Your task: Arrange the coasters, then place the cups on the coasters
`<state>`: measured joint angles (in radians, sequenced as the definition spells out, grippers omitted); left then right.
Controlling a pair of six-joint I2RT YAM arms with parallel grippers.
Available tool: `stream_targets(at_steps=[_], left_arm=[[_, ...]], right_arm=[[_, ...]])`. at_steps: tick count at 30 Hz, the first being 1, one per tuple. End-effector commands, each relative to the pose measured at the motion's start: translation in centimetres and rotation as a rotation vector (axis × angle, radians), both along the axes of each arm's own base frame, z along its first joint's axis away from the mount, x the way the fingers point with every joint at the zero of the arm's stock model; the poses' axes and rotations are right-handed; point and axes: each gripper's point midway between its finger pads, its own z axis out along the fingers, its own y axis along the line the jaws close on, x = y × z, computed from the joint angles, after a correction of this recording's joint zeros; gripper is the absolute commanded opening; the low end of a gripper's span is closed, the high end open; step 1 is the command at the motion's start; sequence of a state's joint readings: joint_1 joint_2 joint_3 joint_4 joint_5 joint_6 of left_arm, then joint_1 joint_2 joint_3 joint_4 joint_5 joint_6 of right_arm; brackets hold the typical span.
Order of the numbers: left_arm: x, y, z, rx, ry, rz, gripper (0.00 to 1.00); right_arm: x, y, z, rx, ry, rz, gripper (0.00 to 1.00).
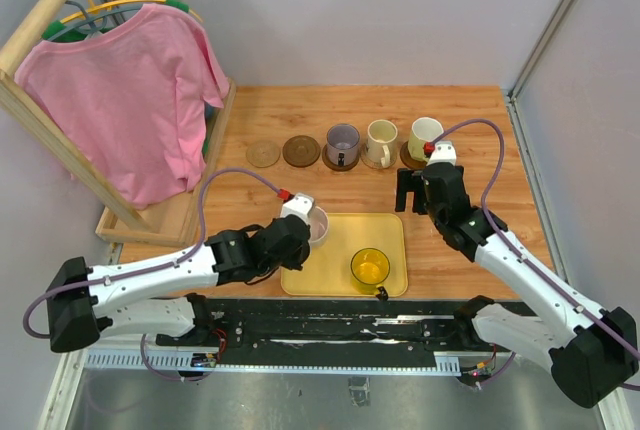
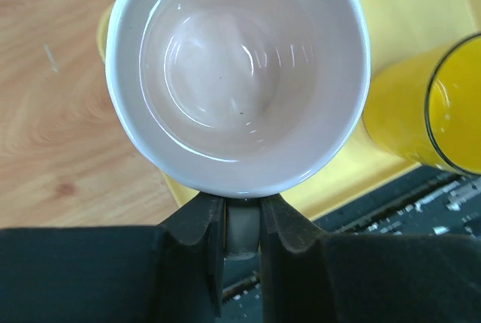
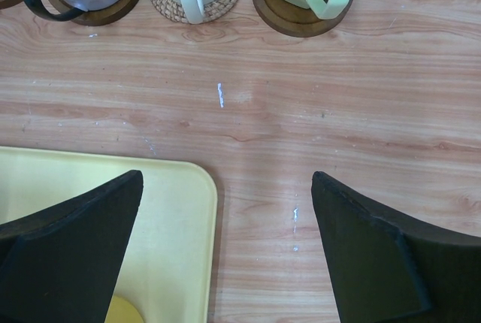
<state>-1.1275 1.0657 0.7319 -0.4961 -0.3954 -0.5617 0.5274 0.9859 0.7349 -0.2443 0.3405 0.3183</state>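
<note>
Top view: we are seeing the left gripper [image 1: 308, 221] clenching the pale pink cup [image 1: 318, 227] at the upper left corner of the yellow tray [image 1: 338, 246]; the yellow cup [image 1: 370, 267] is standing on the tray, lower centre; a tan coaster [image 1: 262, 153] and a dark coaster [image 1: 300, 150] are lying bare at upper centre; to their right the purple-grey cup [image 1: 342, 143], cream cup [image 1: 380, 141] and pale-green cup [image 1: 424, 137] are each sitting on a coaster.

Left wrist view: its fingers [image 2: 201, 227] are pinching the pink cup's handle at bottom centre.

Right wrist view: the right gripper [image 3: 227, 182] is hanging released over the table [image 3: 301, 120]; three cups are lining the top edge.
</note>
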Motion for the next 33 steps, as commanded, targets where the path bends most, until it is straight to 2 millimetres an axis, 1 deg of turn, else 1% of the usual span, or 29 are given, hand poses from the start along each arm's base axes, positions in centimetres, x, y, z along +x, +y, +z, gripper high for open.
stream_targets(at_steps=[1,3,5,7,10,12,15,17,20,22,26,28,30,33], left_arm=[[4.8,-0.2,3.8,-0.036,-0.187,0.119,0.0],[6.9,0.0,4.5,-0.071,-0.216,0.158,0.01],[9.3,0.7,5.2,-0.104,-0.248,0.199,0.0],[11.8,1.2,6.4,-0.132,-0.282,0.23,0.0],[15.4,1.6,8.3,-0.123,-0.336,0.262,0.01],[17.7,1.7,8.9,-0.112,-0.342,0.266,0.01],[20.9,1.8,9.0,-0.129,-0.323,0.264,0.01],[23.1,2.3,8.3,-0.119,-0.305,0.282,0.0],[25.6,2.5,7.3,-0.099,-0.267,0.294,0.01],[26.9,2.4,6.4,-0.098,-0.243,0.296,0.01],[29.0,1.9,4.8,-0.093,-0.204,0.294,0.01],[29.6,1.8,3.6,-0.084,-0.176,0.289,0.01],[30.4,1.6,3.1,-0.078,-0.163,0.29,0.0],[31.0,1.4,2.4,-0.068,-0.148,0.287,0.01]], right_arm=[[0.2,-0.4,0.2,0.002,-0.019,-0.007,0.95],[0.2,-0.3,0.2,-0.001,-0.02,-0.002,0.95],[0.4,-0.3,0.4,-0.006,-0.025,0.0,0.95],[0.4,-0.4,0.6,-0.013,-0.031,0.004,0.95],[0.6,-0.4,1.1,-0.02,-0.042,0.007,0.95],[0.6,-0.5,1.3,-0.024,-0.048,0.008,0.94],[0.6,-0.6,1.6,-0.026,-0.053,0.005,0.94],[0.5,-0.7,1.8,-0.03,-0.058,0.002,0.94],[0.5,-0.8,1.9,-0.037,-0.06,0.001,0.94],[0.6,-0.8,1.9,-0.041,-0.059,0.001,0.94],[0.8,-0.7,1.9,-0.042,-0.053,0.006,0.94],[0.9,-0.5,1.9,-0.039,-0.05,0.009,0.94],[1.0,-0.4,1.9,-0.04,-0.049,0.014,0.94],[1.0,-0.4,1.8,-0.04,-0.045,0.017,0.94]])
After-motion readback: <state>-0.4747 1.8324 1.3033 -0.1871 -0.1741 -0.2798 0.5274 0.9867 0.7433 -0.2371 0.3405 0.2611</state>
